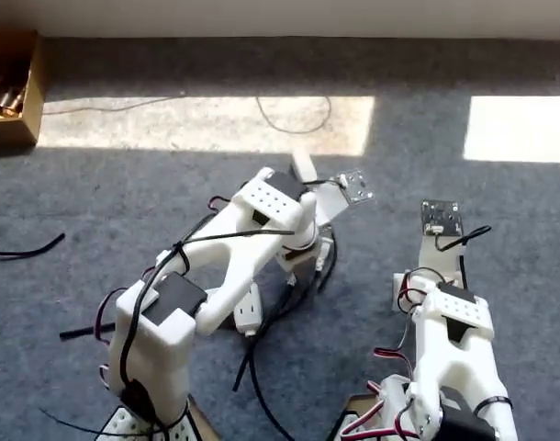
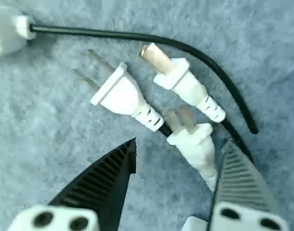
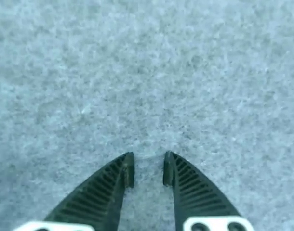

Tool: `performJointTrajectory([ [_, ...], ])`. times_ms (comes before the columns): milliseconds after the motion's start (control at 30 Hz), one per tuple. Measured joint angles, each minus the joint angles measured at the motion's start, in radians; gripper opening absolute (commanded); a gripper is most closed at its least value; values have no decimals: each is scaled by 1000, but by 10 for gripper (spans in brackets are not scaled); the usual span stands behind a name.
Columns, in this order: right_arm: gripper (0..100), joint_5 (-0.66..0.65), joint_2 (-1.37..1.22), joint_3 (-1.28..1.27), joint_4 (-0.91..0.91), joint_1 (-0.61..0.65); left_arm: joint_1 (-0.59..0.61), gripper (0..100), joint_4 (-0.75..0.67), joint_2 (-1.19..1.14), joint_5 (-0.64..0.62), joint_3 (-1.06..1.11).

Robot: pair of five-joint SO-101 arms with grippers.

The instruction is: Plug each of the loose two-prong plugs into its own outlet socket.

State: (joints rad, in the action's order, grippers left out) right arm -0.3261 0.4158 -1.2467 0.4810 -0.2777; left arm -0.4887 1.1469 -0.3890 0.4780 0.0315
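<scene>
plugs, three of them, white and two-pronged, are lying loose on the grey carpet point(image 2: 36, 125), none of them sitting in a socket yet. the near plug point(image 2: 195, 144) is resting between the spread fingers of the left gripper point(image 2: 180, 144), which is holding nothing. its prongs are pointing away from the gripper and its body is running back toward the wrist, so its long axis is lying roughly along the reach and the jaws are straddling its width. it is sitting off-centre, just beside the grey finger point(image 2: 241, 178) and well clear of the black finger point(image 2: 108, 183), so closing cleanly is probably calling for a small sideways shift first. the second plug point(image 2: 119, 94) and the third plug point(image 2: 183, 82) are lying just beyond it, both angled, with a black cord point(image 2: 209, 62) curving past them to a white block point(image 2: 7, 29) that may be a socket, though i cannot tell. the right gripper point(image 3: 148, 168) is hovering over bare carpet with its fingers barely parted, pinching nothing, so the left arm point(image 1: 262, 220) is the nearer one.
</scene>
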Motion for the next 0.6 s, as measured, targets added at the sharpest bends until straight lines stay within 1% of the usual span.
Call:
performJointTrajectory([
  [67, 123, 0, 0, 0, 0, 0, -6, 37, 9, 0, 34, -44],
  [167, 123, 0, 0, 0, 0, 0, -8, 4, 115, -9, 57, -143],
  [267, 123, 0, 0, 0, 0, 0, -25, 5, 198, -14, 60, -192],
  [367, 123, 0, 0, 0, 0, 0, -40, 5, 232, -15, 63, -207],
  [500, 123, 0, 0, 0, 0, 0, -32, 5, 275, -15, 61, -221],
  [567, 123, 0, 0, 0, 0, 0, -32, 5, 328, -17, 54, -285],
  [600, 123, 0, 0, 0, 0, 0, -38, 5, 364, -11, 31, -328],
])
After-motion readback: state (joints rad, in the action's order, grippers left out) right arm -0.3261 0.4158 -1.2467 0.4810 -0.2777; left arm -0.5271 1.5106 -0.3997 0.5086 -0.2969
